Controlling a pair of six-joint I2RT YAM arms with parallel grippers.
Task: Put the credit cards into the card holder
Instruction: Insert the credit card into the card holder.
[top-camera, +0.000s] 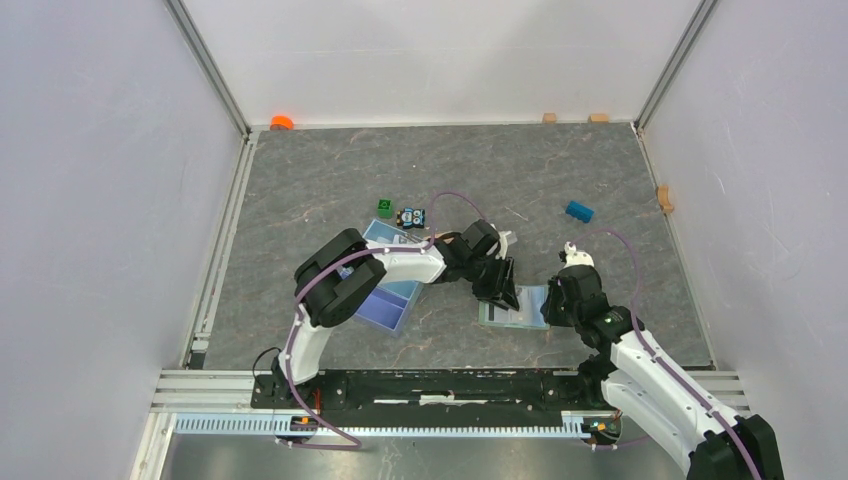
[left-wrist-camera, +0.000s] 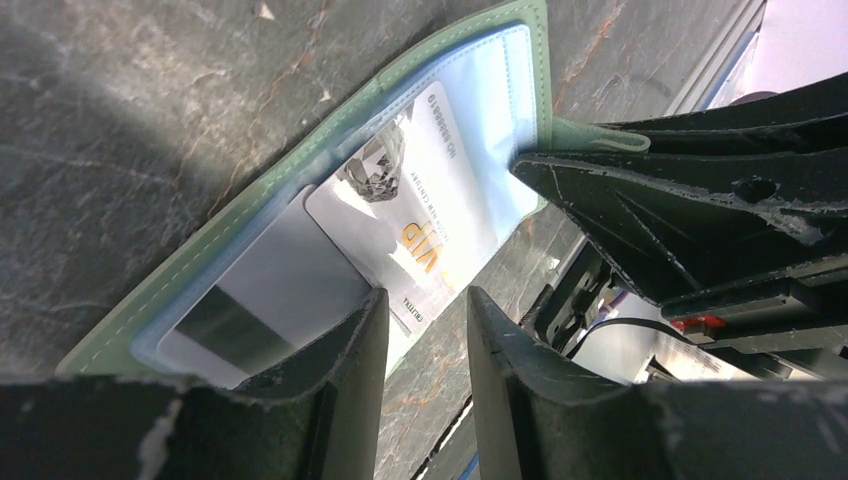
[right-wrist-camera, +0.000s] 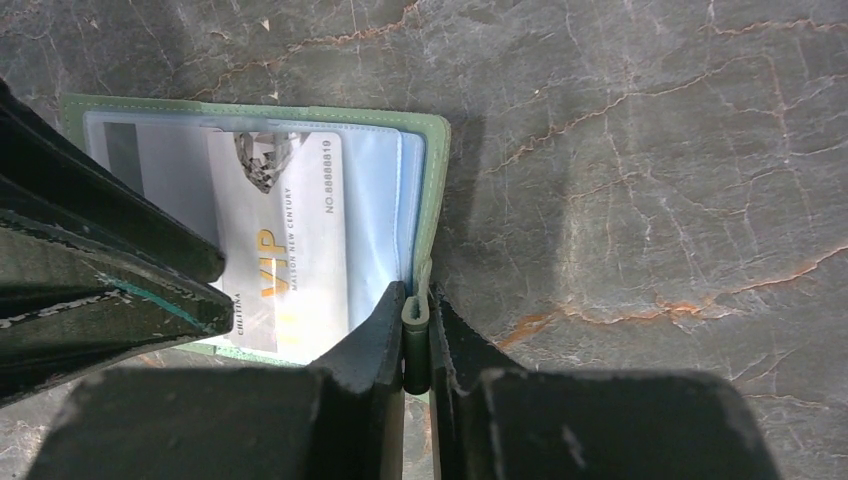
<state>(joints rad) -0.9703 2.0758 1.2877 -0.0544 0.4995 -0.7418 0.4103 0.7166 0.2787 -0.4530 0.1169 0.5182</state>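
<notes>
The card holder (top-camera: 513, 308) lies open on the table, sage green outside (right-wrist-camera: 437, 180) and pale blue inside (left-wrist-camera: 490, 90). Two credit cards sit in its slots: a white VIP card (right-wrist-camera: 285, 240) and a grey card with a dark stripe (left-wrist-camera: 260, 300). My right gripper (right-wrist-camera: 417, 290) is shut on the holder's green snap tab (right-wrist-camera: 415, 318) at the edge. My left gripper (left-wrist-camera: 428, 295) is open, its fingertips low over the cards' near edge. Nothing is between its fingers.
A light blue tray (top-camera: 395, 295) lies under the left arm. Behind it sit a green cube (top-camera: 385, 207) and a small dark block (top-camera: 411, 217). A blue block (top-camera: 579, 211) sits at right. Small wooden pieces (top-camera: 664, 197) and an orange object (top-camera: 282, 122) line the walls.
</notes>
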